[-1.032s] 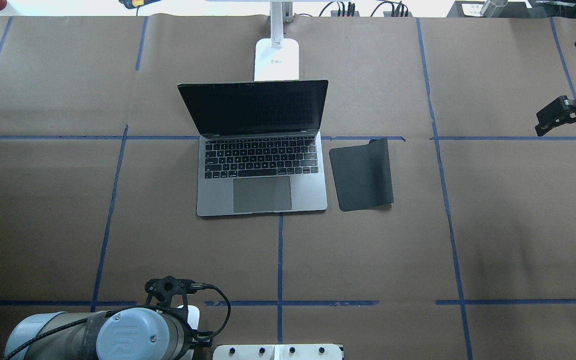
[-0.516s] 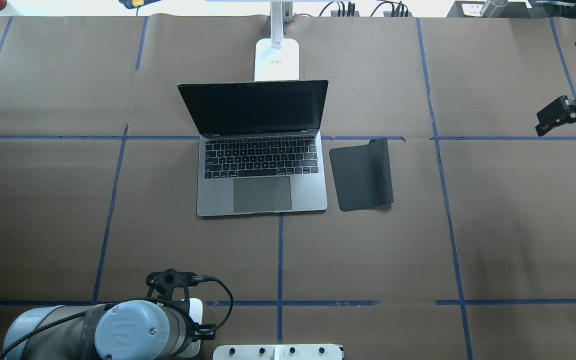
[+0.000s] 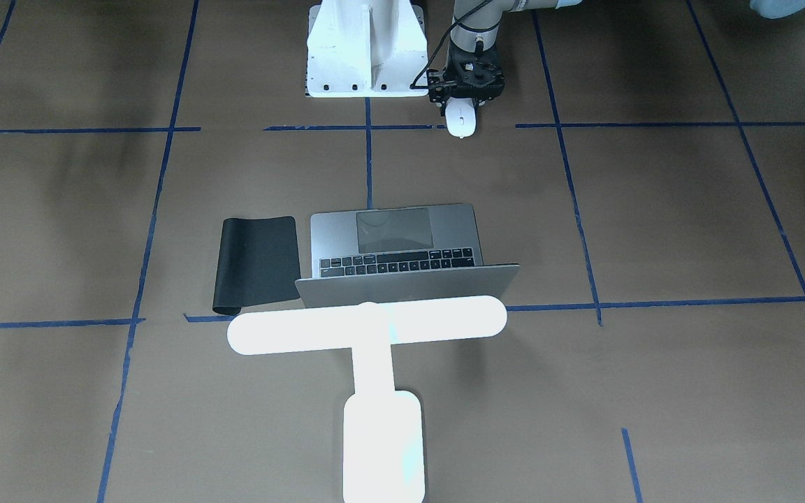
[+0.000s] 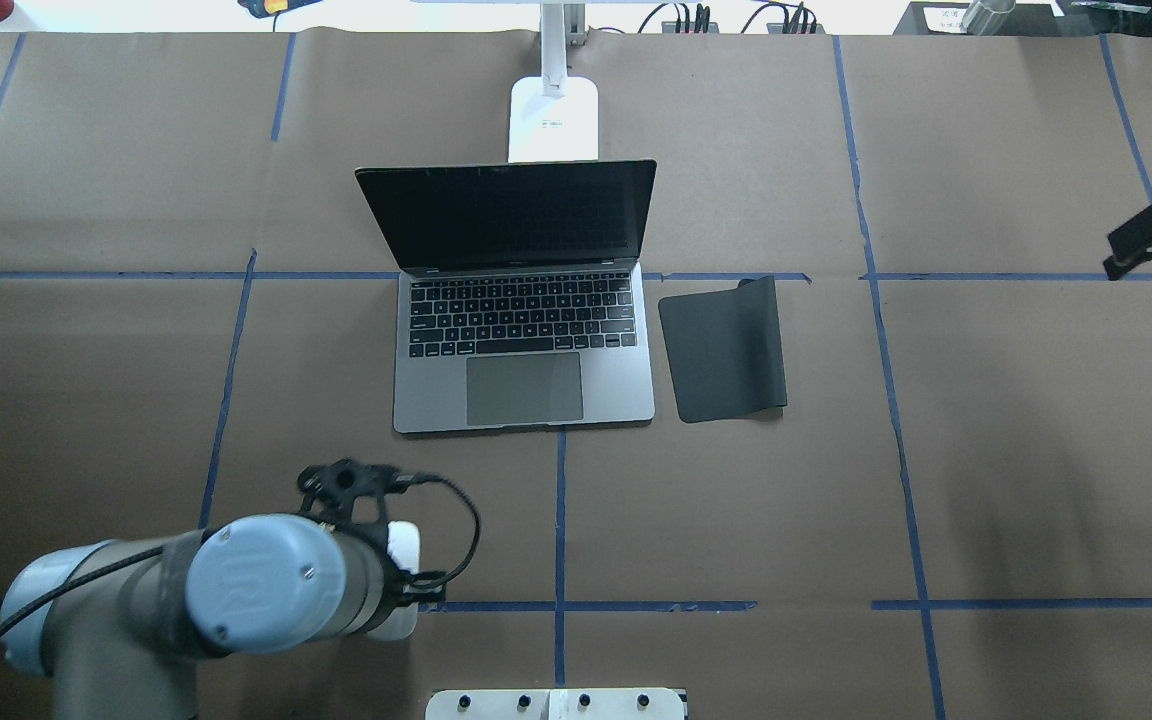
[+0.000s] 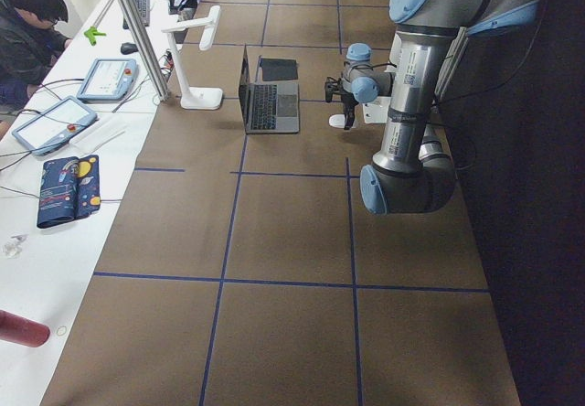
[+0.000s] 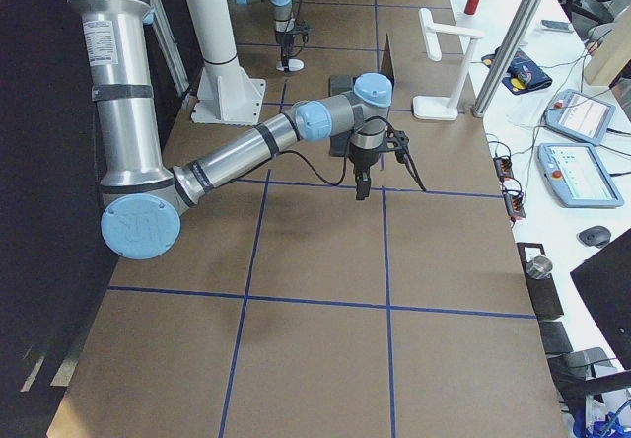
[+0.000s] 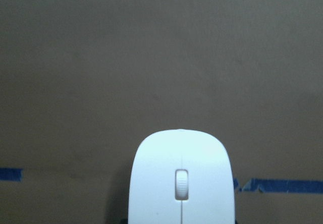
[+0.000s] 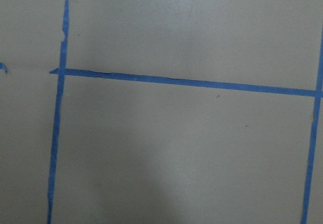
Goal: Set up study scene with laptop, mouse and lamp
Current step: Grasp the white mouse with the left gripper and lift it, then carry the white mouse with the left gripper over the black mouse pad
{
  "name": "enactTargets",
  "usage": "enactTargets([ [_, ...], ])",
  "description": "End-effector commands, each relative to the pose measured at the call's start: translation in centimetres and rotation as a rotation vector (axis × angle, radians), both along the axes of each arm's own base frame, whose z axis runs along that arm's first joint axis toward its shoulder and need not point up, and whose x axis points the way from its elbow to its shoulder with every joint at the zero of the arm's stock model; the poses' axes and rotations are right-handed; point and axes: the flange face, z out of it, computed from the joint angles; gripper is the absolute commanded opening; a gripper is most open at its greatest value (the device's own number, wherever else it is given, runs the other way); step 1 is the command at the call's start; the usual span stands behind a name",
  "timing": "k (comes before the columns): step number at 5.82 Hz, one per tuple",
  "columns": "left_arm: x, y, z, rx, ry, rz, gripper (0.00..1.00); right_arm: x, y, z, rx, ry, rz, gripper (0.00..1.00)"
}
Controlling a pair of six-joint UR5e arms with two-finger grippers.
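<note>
The white mouse [image 3: 460, 123] is held in my left gripper [image 3: 462, 103], which is shut on it just above the paper near the table's front edge; it fills the bottom of the left wrist view [image 7: 180, 183] and peeks out beside the wrist in the overhead view [image 4: 404, 542]. The grey laptop [image 4: 524, 385] stands open at mid-table, its screen dark. The glowing white T-shaped lamp [image 3: 367, 325] stands behind it, base [image 4: 553, 120] on the paper. My right gripper [image 6: 386, 180] hangs open and empty over the far right of the table [image 4: 1148, 238].
A flat black mat [image 4: 724, 350] lies right of the laptop, its far corner curled up. The white robot pedestal [image 3: 364, 49] stands at the front edge beside the left gripper. Blue tape lines [image 8: 186, 81] grid the brown paper. Tablets and cables lie beyond the table's far edge.
My left arm has carried the mouse forward from the front edge toward the laptop. My right gripper has drawn further toward the right edge of the overhead view.
</note>
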Motion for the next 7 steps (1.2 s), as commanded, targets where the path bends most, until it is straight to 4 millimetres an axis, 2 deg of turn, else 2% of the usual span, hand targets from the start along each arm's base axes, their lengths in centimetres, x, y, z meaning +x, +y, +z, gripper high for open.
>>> enactTargets([
  [1, 0.1, -4.4, -6.6, 0.028, 0.009, -0.049, 0.00, 4.4, 1.8, 5.5, -0.016, -0.011, -0.048, 1.00],
  [2, 1.3, -6.3, -9.2, 0.035, 0.030, -0.073, 0.00, 6.4, 1.9, 7.4, -0.022, -0.025, -0.049, 1.00],
  [3, 4.8, -8.6, -12.3, 0.037, 0.031, -0.091, 0.00, 8.9, 3.2, 9.9, -0.036, -0.043, -0.049, 1.00],
  [4, 6.3, -10.5, -15.9, 0.038, 0.057, -0.100, 0.00, 11.8, 4.2, 11.9, -0.038, -0.061, -0.033, 1.00],
  [5, 10.0, -12.6, -17.8, 0.045, 0.103, -0.097, 0.00, 13.8, 4.7, 12.7, 0.007, -0.065, -0.049, 1.00],
  [6, 13.2, -15.5, -20.4, 0.048, 0.118, -0.117, 0.00, 14.2, 4.7, 12.5, 0.009, -0.060, -0.038, 1.00],
  [7, 15.1, -16.7, -21.7, 0.043, 0.101, -0.121, 0.00, 14.2, 4.2, 12.5, 0.010, -0.057, -0.037, 1.00],
])
